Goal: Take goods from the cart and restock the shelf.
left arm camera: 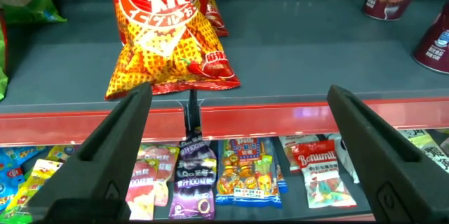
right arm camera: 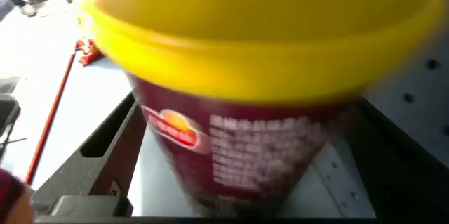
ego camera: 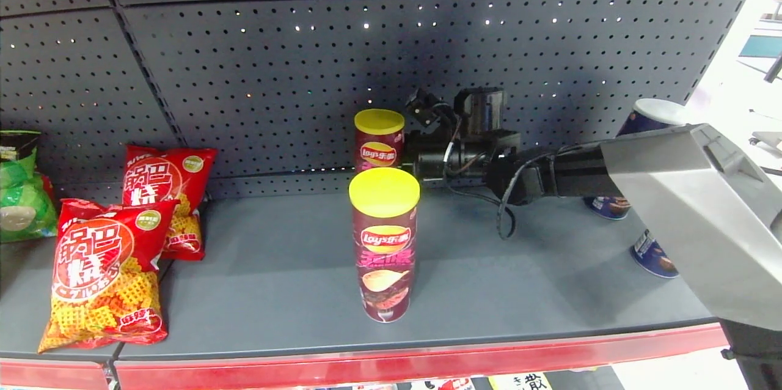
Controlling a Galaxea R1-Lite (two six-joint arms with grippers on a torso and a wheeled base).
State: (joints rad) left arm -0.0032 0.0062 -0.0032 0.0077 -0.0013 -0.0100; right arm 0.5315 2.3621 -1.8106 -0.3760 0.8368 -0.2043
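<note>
Two dark red chip cans with yellow lids stand on the grey shelf (ego camera: 519,292). The front can (ego camera: 383,252) stands free near the middle. The rear can (ego camera: 379,139) stands upright close to the pegboard back wall, and my right gripper (ego camera: 408,154) reaches around it from the right, open. In the right wrist view that can (right arm camera: 245,147) sits between the fingers (right arm camera: 105,155), which do not grip it. My left gripper (left arm camera: 238,147) hangs open and holds nothing, in front of the shelf's red front edge (left arm camera: 280,112), just below a red snack bag (left arm camera: 165,27).
Two red snack bags (ego camera: 104,274) (ego camera: 168,194) and a green bag (ego camera: 18,194) lie at the shelf's left. Blue cans (ego camera: 654,255) stand at the right, behind my right arm. Free shelf floor lies around the front can. Candy packs (left arm camera: 245,171) fill the shelf below.
</note>
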